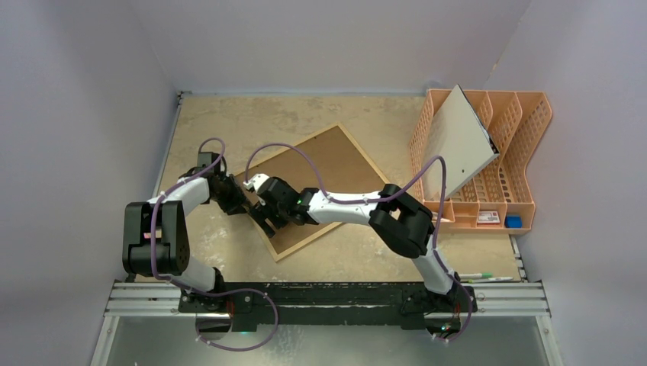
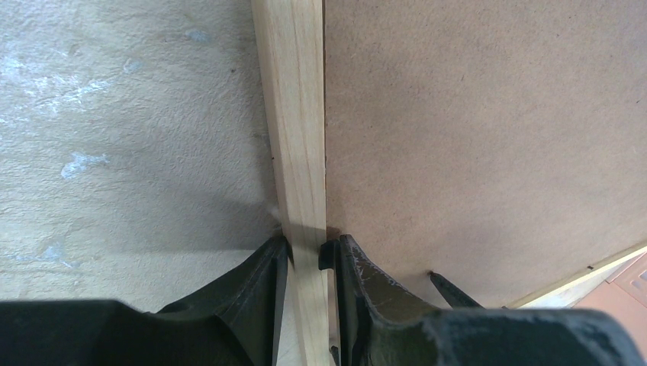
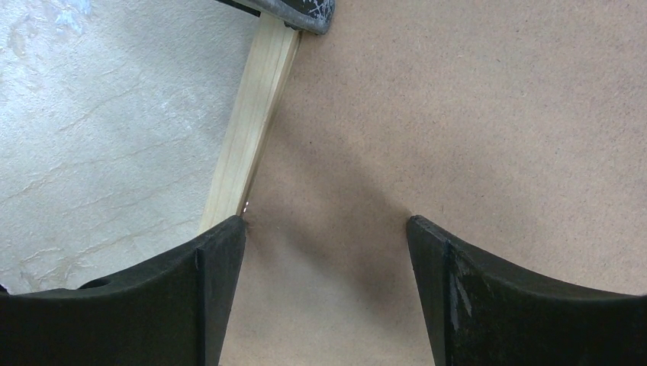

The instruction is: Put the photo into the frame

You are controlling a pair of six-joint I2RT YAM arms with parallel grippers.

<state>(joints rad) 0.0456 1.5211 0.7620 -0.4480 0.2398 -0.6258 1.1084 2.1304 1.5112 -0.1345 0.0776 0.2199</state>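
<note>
Left claw [image 2: 305, 255] pinched the frame [image 1: 328, 164] by its wooden rail; right claw [image 3: 326, 225] stood wide, tips on the fibreboard back. Frame lay face-down on the table [image 1: 214, 130]. Judged: back must be lifted next; photo unseen.

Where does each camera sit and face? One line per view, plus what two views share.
Top external: above and behind the bases, looking down at the table; left arm and right arm reach over the frame.
Left wrist: on the left arm, looking along the left gripper, clamped on the frame's wood rail.
Right wrist: on the right arm, looking down at the frame's brown back past the open right gripper.
Shared: both wrist views show that rail; the right also catches a left finger.
</note>
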